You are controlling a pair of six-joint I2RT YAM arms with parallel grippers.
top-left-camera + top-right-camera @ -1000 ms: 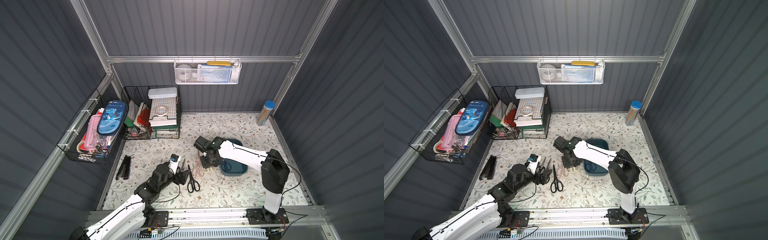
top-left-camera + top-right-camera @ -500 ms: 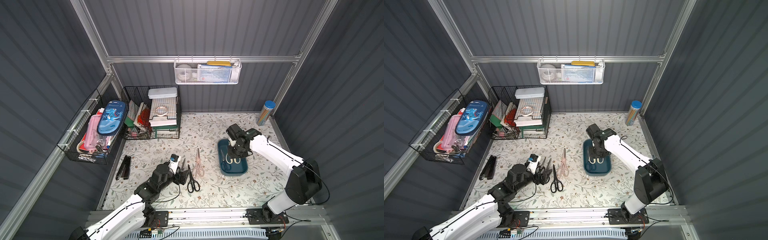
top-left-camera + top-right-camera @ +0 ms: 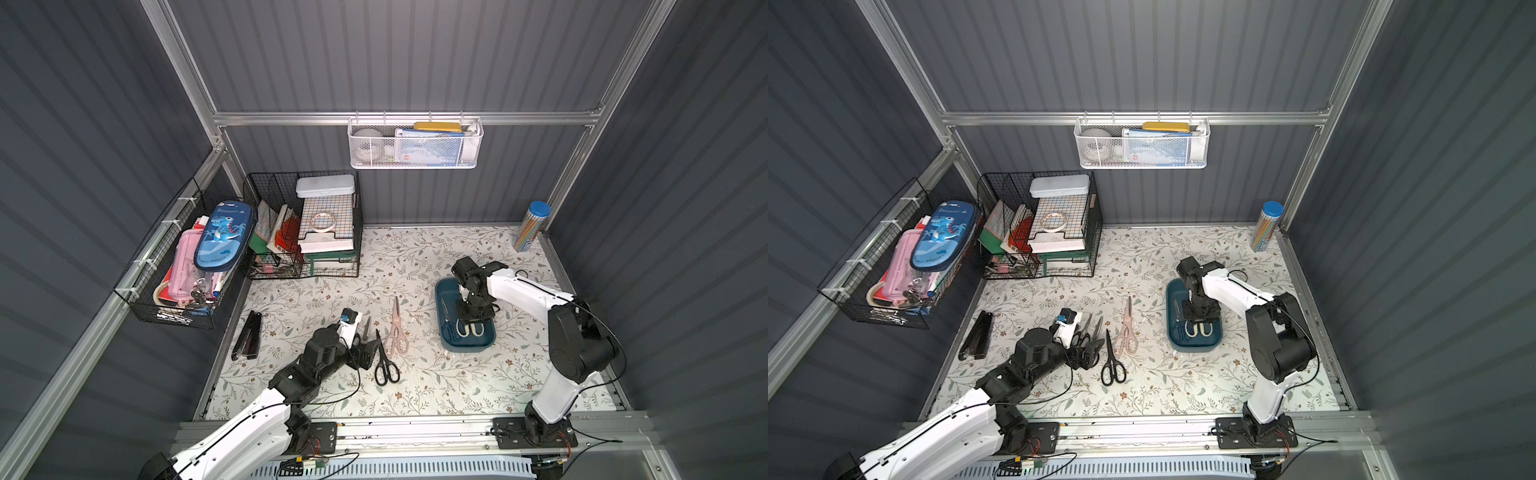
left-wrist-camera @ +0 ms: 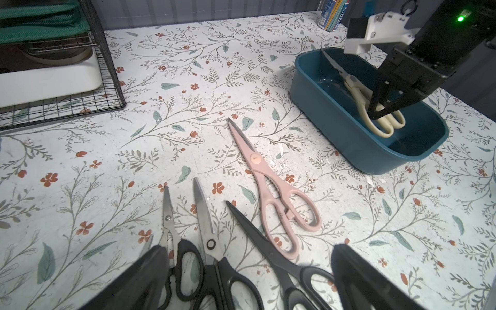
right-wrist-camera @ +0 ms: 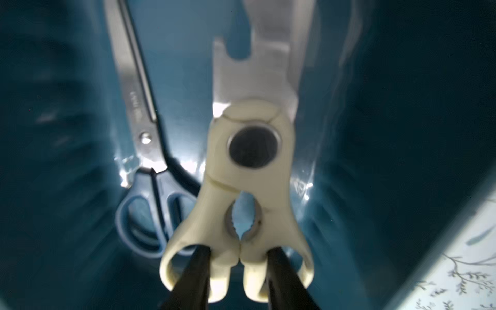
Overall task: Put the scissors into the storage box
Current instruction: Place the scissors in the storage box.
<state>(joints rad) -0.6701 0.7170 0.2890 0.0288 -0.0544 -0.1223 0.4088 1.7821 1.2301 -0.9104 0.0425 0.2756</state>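
Observation:
The dark teal storage box [image 3: 465, 349] [image 3: 1196, 348] [image 4: 335, 120] sits on the flowered mat at the right. My right gripper [image 3: 471, 322] [image 3: 1200, 320] [image 4: 381, 112] [image 5: 237, 252] is down inside it, shut on the pale-yellow shears [image 3: 469, 329] [image 4: 359, 99] [image 5: 252, 161], one finger through each handle loop. A small blue-handled pair of scissors [image 5: 150, 209] [image 3: 446, 320] lies in the box beside them. On the mat lie pink shears [image 3: 396, 328] [image 4: 268, 185] and three black-handled pairs [image 4: 271, 252] [image 4: 214, 257] [image 4: 185, 257]. My left gripper [image 3: 363, 353] [image 3: 1090, 353] [image 4: 249, 247] hangs open over the black handles, holding nothing.
A black wire basket [image 3: 303, 224] of stationery stands at the back left, and another [image 3: 178, 266] hangs on the left wall. A white mesh basket [image 3: 415, 145] hangs on the rear rail. A pencil tube [image 3: 530, 226] stands in the back right corner. A long black bar [image 3: 248, 334] lies at the left edge.
The right arm swung from the mat beside the pink shears over to the storage box with the pale-yellow shears, then lowered them inside. The left arm stayed still.

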